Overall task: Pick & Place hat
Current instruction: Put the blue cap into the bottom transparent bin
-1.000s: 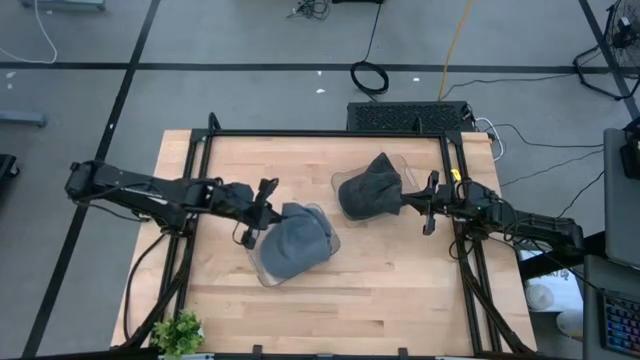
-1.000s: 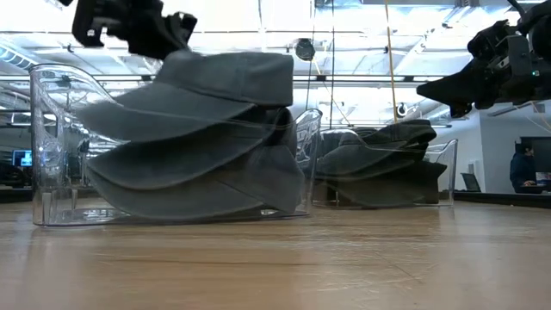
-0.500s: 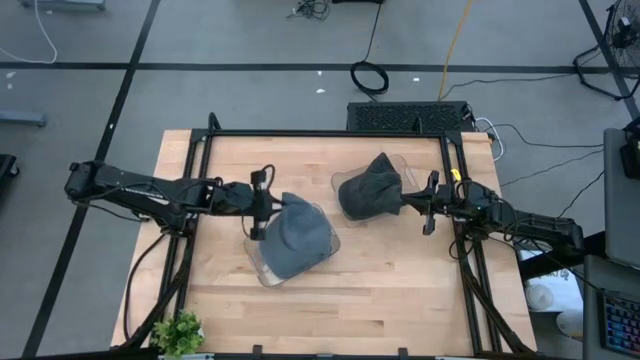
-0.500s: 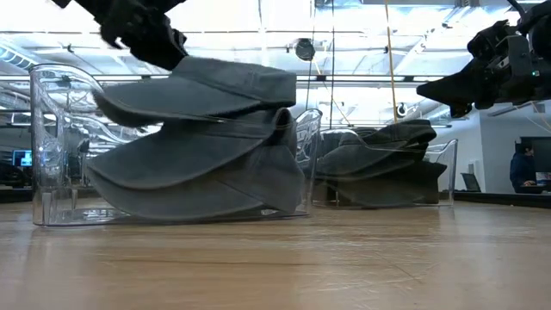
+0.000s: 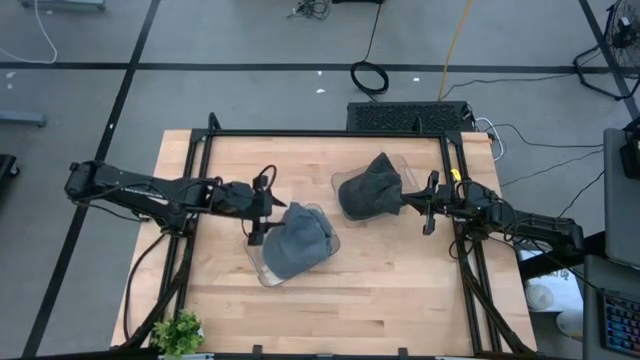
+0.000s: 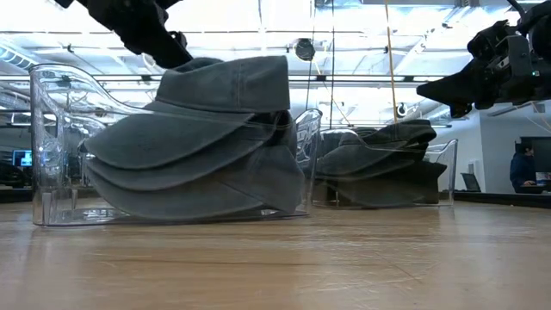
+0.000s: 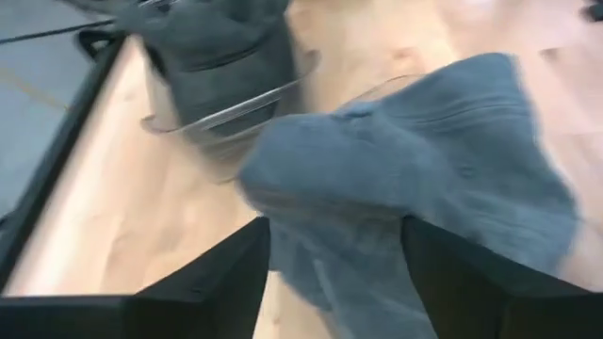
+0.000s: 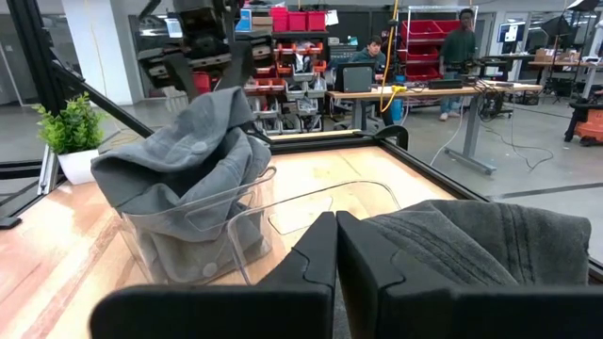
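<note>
A clear container (image 5: 262,272) at the table's middle holds a stack of grey hats. The top hat (image 5: 298,238) lies on that stack, crown up and brim sloping down (image 6: 138,142). My left gripper (image 5: 262,222) is open at the hat's left edge, just above it (image 6: 172,52); in the left wrist view the hat (image 7: 415,160) shows between and beyond the spread fingers (image 7: 212,282). My right gripper (image 5: 408,205) is shut and hovers at the right side of a second clear container (image 5: 336,181) holding more grey hats (image 5: 370,190). My left gripper stands open with the top hat's left edge (image 7: 283,188) between its fingers, slanting down from the table's left. Whether either finger touches the cloth I cannot tell. The hat rests on the stack below it.
A black frame (image 5: 320,133) runs round the wooden table. A small green plant (image 5: 180,332) stands at the near left corner. Bare wood lies along the near edge (image 5: 380,310). People and workbenches (image 8: 452,38) show in the room beyond.
My left gripper has opened and let go of the top hat. The hat, held up above the stack a second ago, has dropped and settled on it with its brim tipped down. My right arm has kept still.
</note>
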`<state>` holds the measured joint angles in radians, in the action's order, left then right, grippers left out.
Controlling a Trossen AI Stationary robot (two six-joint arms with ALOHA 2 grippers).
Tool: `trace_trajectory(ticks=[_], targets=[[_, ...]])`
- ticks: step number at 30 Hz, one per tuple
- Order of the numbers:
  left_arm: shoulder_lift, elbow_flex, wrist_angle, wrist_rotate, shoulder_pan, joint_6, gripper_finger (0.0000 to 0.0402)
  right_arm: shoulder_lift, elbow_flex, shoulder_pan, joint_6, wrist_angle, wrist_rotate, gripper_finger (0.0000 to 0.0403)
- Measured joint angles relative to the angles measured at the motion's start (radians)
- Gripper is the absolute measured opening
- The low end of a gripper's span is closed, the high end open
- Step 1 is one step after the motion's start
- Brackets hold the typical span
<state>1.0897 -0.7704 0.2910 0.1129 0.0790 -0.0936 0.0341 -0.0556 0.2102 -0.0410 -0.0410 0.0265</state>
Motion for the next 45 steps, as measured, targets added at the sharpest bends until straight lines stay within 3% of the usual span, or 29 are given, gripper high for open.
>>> trace_trajectory(ticks=[9,13,15,18,24,29,45], targets=[[-0.068,-0.043,-0.005,0.099,-0.001,-0.061,0.0287,0.000,0.000,0.000,0.000,0.000,0.000,0.0000],[-0.084,-0.118,0.024,0.130,0.016,0.048,0.0285,0.000,0.000,0.000,0.000,0.000,0.000,0.0000],[-0.070,-0.169,0.138,0.127,0.046,0.080,0.0269,0.000,0.000,0.000,0.000,0.000,0.000,0.0000],[0.004,-0.252,0.359,0.153,0.110,0.079,0.0212,0.000,0.000,0.000,0.000,0.000,0.000,0.0000],[0.158,-0.400,0.518,0.107,0.202,0.104,0.0023,0.000,0.000,0.000,0.000,0.000,0.000,0.0000],[0.286,-0.402,0.534,0.114,0.209,0.161,0.0014,0.000,0.000,0.000,0.000,0.000,0.000,0.0000],[0.607,-0.401,0.428,-0.183,0.091,0.139,0.0004,0.000,0.000,0.000,0.000,0.001,0.000,0.0000]])
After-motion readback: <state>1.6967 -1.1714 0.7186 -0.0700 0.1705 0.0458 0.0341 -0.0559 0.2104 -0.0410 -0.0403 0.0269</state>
